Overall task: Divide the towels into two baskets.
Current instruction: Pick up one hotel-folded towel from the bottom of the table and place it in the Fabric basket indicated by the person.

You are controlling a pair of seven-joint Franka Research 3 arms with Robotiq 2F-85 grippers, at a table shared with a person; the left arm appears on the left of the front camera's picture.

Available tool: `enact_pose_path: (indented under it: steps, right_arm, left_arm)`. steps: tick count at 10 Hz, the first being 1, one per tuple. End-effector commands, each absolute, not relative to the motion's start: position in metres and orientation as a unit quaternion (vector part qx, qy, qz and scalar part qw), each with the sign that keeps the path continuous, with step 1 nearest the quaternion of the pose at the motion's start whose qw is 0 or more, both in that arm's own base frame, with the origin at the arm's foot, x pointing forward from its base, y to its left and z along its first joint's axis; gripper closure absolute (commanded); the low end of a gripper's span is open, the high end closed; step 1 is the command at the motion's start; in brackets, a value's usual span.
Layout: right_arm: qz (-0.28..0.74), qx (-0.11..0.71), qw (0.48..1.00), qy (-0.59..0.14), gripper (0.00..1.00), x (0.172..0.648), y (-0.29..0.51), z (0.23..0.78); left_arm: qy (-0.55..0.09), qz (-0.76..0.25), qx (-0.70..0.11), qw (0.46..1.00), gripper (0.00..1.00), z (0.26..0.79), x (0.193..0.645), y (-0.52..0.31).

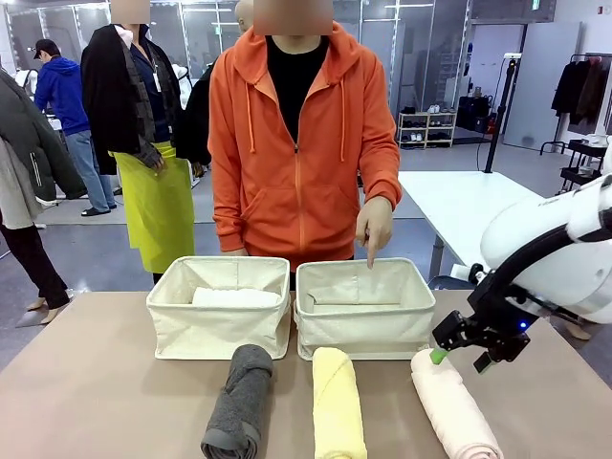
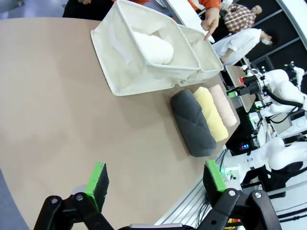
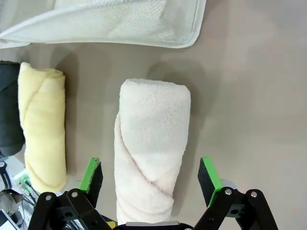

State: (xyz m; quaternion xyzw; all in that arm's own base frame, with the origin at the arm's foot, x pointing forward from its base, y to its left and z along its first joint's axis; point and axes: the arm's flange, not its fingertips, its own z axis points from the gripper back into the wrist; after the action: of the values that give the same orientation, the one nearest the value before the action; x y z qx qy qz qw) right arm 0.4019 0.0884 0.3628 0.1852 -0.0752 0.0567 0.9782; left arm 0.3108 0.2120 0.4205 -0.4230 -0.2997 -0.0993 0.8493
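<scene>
Front view: person's finger (image 1: pixel 370 256), perhaps touching, points into right basket (image 1: pixel 363 330).

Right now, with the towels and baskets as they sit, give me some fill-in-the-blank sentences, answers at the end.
The towel in the left basket is ____.
The basket that the person's hand points into is on the robot's ____.
The right gripper, jaws open, hangs over the towel that is pale ____.
The towel between the grey towel and that one is ____.
Missing words: white; right; pink; yellow.
</scene>
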Motion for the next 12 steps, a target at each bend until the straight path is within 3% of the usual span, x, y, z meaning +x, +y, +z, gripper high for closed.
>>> enact_pose_path:
  steps: [1,5,6,12]
  right_arm:
    - [0.045,0.156,0.984,-0.07,0.0,0.38,0.1,0.341]
    - [0.059,0.151,0.986,-0.049,0.0,0.376,0.112,0.325]
    - [0.064,0.152,0.985,-0.043,0.04,0.375,0.113,0.322]
    - [0.075,0.147,0.986,-0.039,0.64,0.372,0.115,0.321]
  left_arm:
    - [-0.294,-0.098,-0.422,0.852,0.0,0.422,0.307,0.212]
    - [-0.294,-0.098,-0.422,0.852,0.0,0.422,0.307,0.212]
    - [-0.294,-0.098,-0.422,0.852,0.0,0.422,0.307,0.212]
    - [-0.294,-0.098,-0.422,0.852,0.0,0.422,0.307,0.212]
